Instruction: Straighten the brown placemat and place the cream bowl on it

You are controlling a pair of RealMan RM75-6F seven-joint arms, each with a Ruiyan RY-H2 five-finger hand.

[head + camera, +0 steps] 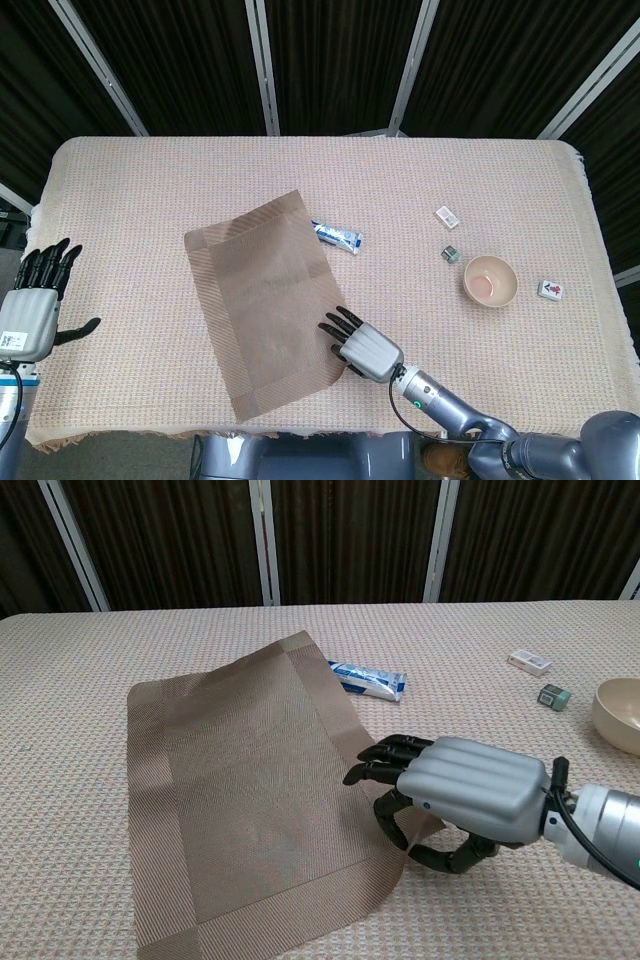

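Right hand (362, 345) pinches the placemat's (265, 300) near right edge; left hand (35, 300) waits wide by the desk's left edge. Keep the edge pinched, rotate slowly. Bowl (490, 281) sits near the right edge.

Right robot hand (362, 345) low, palm-down.

One brown placemat (268, 300), lying askew left of the table's middle. One cream bowl (490, 281) near the right edge. One toothpaste tube (337, 236) by the placemat's far corner. Three small items toward the right edge: white packet (447, 216), small green block (452, 254), white tile (551, 290). Two hands: left hand (38, 300), right hand (362, 344).
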